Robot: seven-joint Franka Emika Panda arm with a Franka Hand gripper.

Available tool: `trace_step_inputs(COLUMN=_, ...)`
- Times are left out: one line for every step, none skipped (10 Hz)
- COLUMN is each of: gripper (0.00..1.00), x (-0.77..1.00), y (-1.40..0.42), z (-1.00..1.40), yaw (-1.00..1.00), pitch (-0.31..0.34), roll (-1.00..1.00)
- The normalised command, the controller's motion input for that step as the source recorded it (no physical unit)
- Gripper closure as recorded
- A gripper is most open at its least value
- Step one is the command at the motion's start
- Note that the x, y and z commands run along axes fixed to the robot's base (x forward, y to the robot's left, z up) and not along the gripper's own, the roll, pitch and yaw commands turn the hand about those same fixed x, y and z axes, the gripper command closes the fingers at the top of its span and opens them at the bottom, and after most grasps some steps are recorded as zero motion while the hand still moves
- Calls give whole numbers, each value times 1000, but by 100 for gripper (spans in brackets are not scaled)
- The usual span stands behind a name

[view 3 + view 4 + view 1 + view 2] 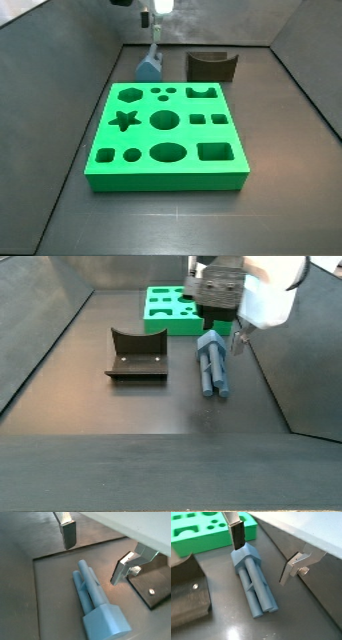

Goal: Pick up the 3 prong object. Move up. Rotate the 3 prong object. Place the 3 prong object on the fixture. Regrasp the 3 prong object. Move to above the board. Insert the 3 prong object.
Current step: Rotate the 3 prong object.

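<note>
The 3 prong object (pixel 254 584), a slim blue-grey piece of parallel bars with a blocky head, lies flat on the dark floor between the fixture and the side wall; it also shows as the blue piece (pixel 93 599) and the bars (pixel 211 366). My gripper (pixel 261 565) hangs open just above it, one finger over its head end and the other on its wall side. Nothing sits between the fingers (pixel 67 534). The fixture (pixel 136 354) is a dark notched block beside the piece. The green board (pixel 167 130) with shaped cut-outs lies behind the object's head.
A grey side wall (pixel 301 366) runs close along the far side of the piece. The fixture (pixel 211 67) stands at the board's back edge. A dark base plate with a screw (pixel 155 589) lies near one finger.
</note>
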Motion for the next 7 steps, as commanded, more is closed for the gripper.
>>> trace_step_inputs(gripper=0, x=34, y=0, z=-25, yaw=1000, pitch=-11, roll=3)
trace_step_inputs(gripper=0, x=34, y=0, z=-25, yaw=1000, pitch=-12, roll=3)
trace_step_inputs(gripper=0, x=34, y=0, z=-25, yaw=1000, pitch=-13, roll=3)
trace_step_inputs(gripper=0, x=34, y=0, z=-25, yaw=1000, pitch=-13, roll=3)
trace_step_inputs(gripper=0, x=34, y=0, z=-25, yaw=1000, pitch=-15, roll=4)
trace_step_inputs(gripper=0, x=34, y=0, z=-25, yaw=1000, pitch=-16, roll=4)
trace_step_inputs(gripper=0, x=34, y=0, z=-25, yaw=1000, pitch=-18, roll=4)
